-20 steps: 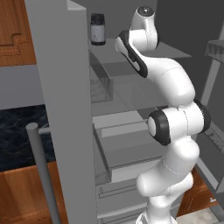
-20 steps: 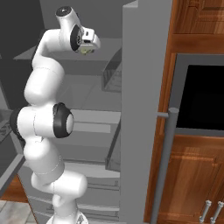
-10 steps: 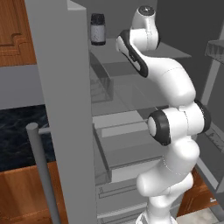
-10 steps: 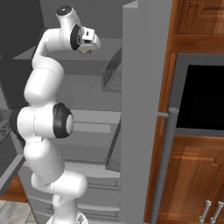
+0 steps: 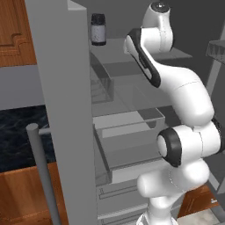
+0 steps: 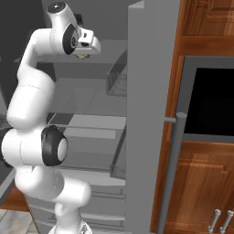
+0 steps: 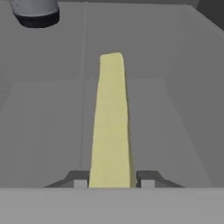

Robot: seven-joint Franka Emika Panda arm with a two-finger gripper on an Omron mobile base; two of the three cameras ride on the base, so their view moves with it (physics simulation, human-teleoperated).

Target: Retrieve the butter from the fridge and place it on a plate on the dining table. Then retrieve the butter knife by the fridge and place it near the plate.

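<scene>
We have gripper (image 7: 111, 183) clamped on butter (image 7: 111, 127) lifted off upper fridge (image 5: 66, 110) shelf, jar (image 7: 35, 11) at back corner. Butter-fetch step. Next, we judge: withdraw toward plate.

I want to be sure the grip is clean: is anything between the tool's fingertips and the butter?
Nothing. In the hand view the fingertips press straight against the butter, one on either side.
</scene>
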